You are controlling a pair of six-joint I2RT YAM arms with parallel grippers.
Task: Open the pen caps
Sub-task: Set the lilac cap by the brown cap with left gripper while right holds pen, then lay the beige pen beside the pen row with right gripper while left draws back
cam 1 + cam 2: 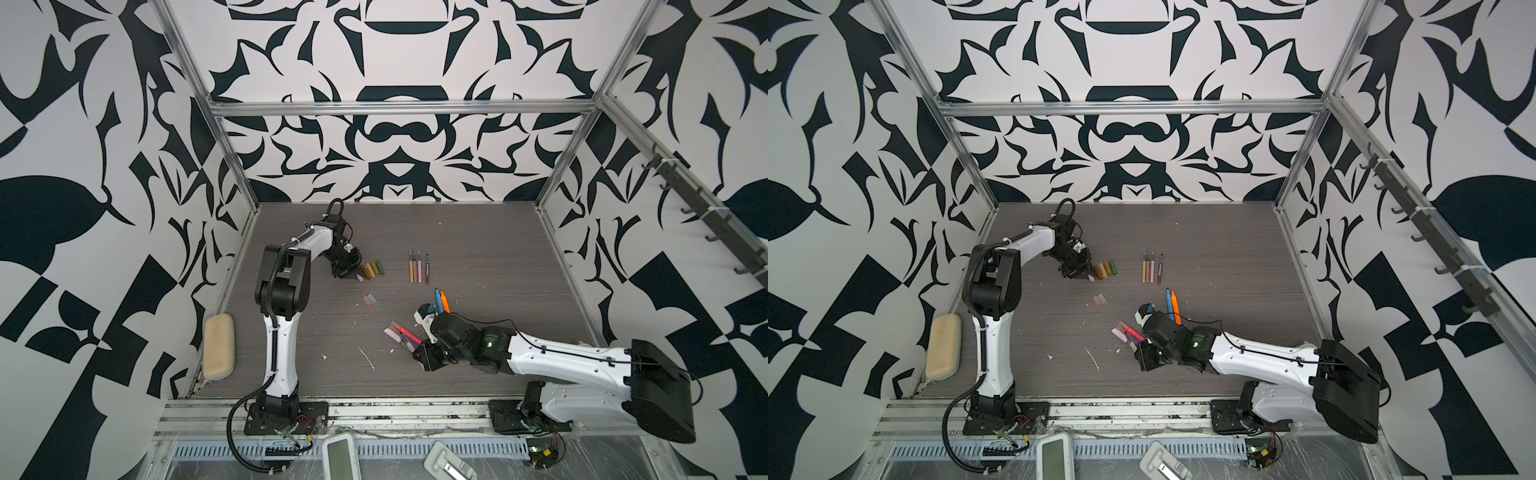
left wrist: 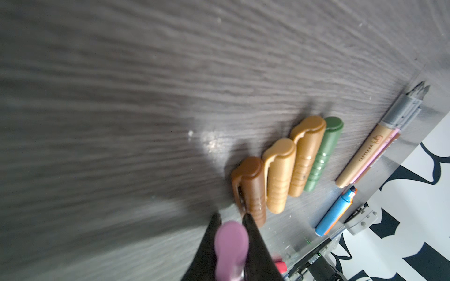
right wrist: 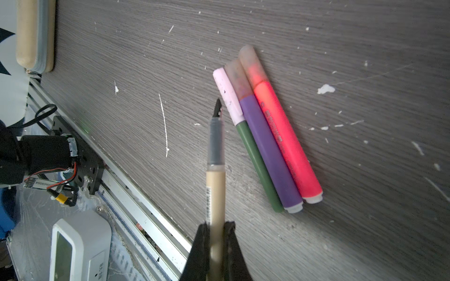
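My left gripper (image 2: pixel 231 219) is shut on a mauve-pink pen cap (image 2: pixel 231 245), low over the table and right beside a row of loose pen caps: brown (image 2: pixel 250 189), two gold (image 2: pixel 278 175) and green (image 2: pixel 323 153). In a top view this gripper (image 1: pixel 355 276) is at the row's left end. My right gripper (image 3: pixel 216 226) is shut on an uncapped beige pen (image 3: pixel 215 189) with a grey grip and dark nib. Beside it lie three capped pens: green with a pale pink cap (image 3: pixel 227 95), purple (image 3: pixel 267 150) and red-pink (image 3: pixel 285 136).
Four uncapped thin pens (image 1: pixel 419 268) lie mid-table, with blue and orange pens (image 1: pixel 441 300) nearer the right arm. Two pastel caps (image 1: pixel 370 300) lie loose. A beige pencil case (image 1: pixel 218 352) rests at the table's left edge, and a white device (image 1: pixel 338 457) sits past the front rail.
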